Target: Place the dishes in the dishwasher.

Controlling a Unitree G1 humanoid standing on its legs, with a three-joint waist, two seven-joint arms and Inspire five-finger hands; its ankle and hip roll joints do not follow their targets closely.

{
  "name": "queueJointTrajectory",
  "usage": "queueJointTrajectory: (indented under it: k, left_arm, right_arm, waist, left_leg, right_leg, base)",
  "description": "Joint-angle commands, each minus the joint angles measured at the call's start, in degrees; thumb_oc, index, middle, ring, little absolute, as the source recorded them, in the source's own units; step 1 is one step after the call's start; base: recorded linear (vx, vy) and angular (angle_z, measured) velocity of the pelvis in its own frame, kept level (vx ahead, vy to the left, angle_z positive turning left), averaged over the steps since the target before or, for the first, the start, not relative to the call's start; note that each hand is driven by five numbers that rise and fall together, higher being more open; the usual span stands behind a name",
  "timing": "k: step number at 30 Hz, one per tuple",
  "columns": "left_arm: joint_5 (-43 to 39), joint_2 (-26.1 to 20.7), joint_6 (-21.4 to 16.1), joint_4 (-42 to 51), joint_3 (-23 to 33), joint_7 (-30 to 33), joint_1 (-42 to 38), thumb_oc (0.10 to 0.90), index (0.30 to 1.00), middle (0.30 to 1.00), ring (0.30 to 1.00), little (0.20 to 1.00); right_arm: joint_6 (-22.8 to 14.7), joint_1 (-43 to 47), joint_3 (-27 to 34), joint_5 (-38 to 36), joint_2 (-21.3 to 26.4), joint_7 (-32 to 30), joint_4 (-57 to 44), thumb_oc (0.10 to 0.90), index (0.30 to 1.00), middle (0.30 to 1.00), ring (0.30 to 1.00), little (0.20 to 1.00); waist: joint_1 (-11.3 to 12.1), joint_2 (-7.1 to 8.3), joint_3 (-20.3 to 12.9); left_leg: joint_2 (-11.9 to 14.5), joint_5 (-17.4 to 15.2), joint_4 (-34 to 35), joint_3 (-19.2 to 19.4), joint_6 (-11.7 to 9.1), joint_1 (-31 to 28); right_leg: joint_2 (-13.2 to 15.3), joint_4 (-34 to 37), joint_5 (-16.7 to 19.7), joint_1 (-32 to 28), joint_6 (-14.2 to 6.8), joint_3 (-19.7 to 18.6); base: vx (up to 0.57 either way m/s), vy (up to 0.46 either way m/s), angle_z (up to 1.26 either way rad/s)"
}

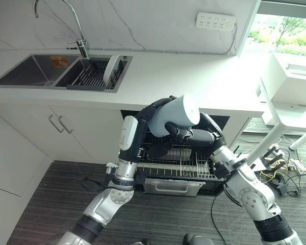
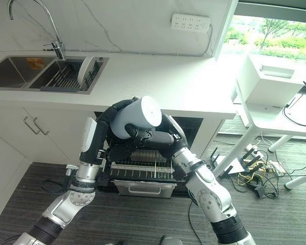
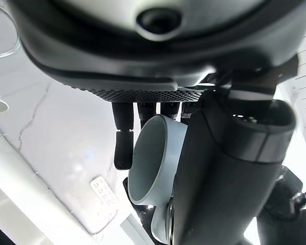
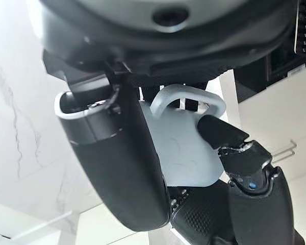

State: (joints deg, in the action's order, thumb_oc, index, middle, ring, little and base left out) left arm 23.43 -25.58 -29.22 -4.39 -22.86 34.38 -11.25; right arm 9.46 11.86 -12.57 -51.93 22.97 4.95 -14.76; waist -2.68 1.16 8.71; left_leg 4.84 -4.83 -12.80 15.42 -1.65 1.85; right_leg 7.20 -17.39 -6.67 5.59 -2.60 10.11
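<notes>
Pale grey mug (image 1: 173, 115) was held between both hands above the dishwasher rack (image 1: 176, 166).
The left hand (image 1: 149, 118) curled behind it, the right hand (image 1: 191, 135) clasped it beneath; farther off, a plate (image 1: 111, 70) stood in the sink (image 1: 25, 71).

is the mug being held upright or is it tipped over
Tipped on its side. The mug is gripped between the left hand and right hand, flat base facing the camera, above the dishwasher rack.

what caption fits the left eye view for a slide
Both robot hands, left robot hand and right robot hand, hold a pale mug above the open dishwasher rack.
</notes>
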Motion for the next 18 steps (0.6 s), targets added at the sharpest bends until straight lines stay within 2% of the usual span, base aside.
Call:
queueJointTrajectory:
  k: [1,15,16,17,18]
  left_arm:
    - [1.07,0.93,-6.18,1.42,-3.45,-0.52,-8.03,0.4,0.3,0.3,0.3,0.3]
    - [-2.38,1.25,-5.34,0.81,-3.25,-2.07,-7.82,0.4,0.3,0.3,0.3,0.3]
    - [-2.69,1.33,-5.34,0.57,-3.12,-2.1,-7.63,0.453,0.38,0.38,0.38,0.38]
    - [-3.85,1.41,-5.06,0.63,-2.6,-2.82,-7.06,0.8,0.9,0.9,0.9,0.9]
    - [-4.2,1.37,-5.19,0.6,-2.4,-2.97,-6.84,0.8,0.9,0.9,0.9,0.9]
  right_arm:
    - [-6.81,7.18,2.09,-3.62,-3.82,3.65,-6.11,0.4,0.3,0.3,0.3,0.3]
    - [-8.04,7.36,2.48,-2.15,-4.18,1.54,-5.9,0.4,0.3,0.3,0.3,0.3]
    - [-8.12,7.19,2.53,-2.04,-4.23,1.43,-5.84,0.4,0.3,0.3,0.3,0.3]
    - [-8.01,7.0,2.79,-1.83,-4.31,0.73,-6.03,0.4,0.3,0.3,0.3,0.3]
    - [-7.97,6.91,2.92,-1.82,-4.28,0.53,-6.06,0.4,0.3,0.3,0.3,0.3]
  waist:
    - [0.69,1.83,-4.38]
    - [0.56,1.52,-4.46]
    - [0.55,1.5,-4.46]
    - [0.64,1.45,-4.41]
    - [0.68,1.43,-4.4]
  left_leg:
    - [1.32,-10.88,-4.39,-2.91,0.2,-0.59]
    - [1.57,-10.56,-4.39,-2.88,-0.07,-0.3]
    - [1.62,-10.53,-4.39,-2.85,-0.09,-0.26]
    - [1.68,-10.42,-4.39,-2.85,-0.13,-0.18]
    - [1.68,-10.41,-4.39,-2.87,-0.13,-0.16]
  right_leg:
    - [0.61,0.2,-3.32,-2.89,-4.19,0.74]
    - [0.59,0.2,-3.24,-2.55,-4.15,0.81]
    - [0.59,0.2,-3.24,-2.52,-4.15,0.8]
    - [0.58,0.2,-3.21,-2.47,-4.12,0.83]
    - [0.57,0.2,-3.22,-2.47,-4.11,0.84]
  base:
    - [0.0,0.0,0.0]
    - [-0.03,-0.002,0.0]
    - [0.0,0.0,0.0]
    - [0.0,0.0,0.0]
    - [0.0,0.0,0.0]
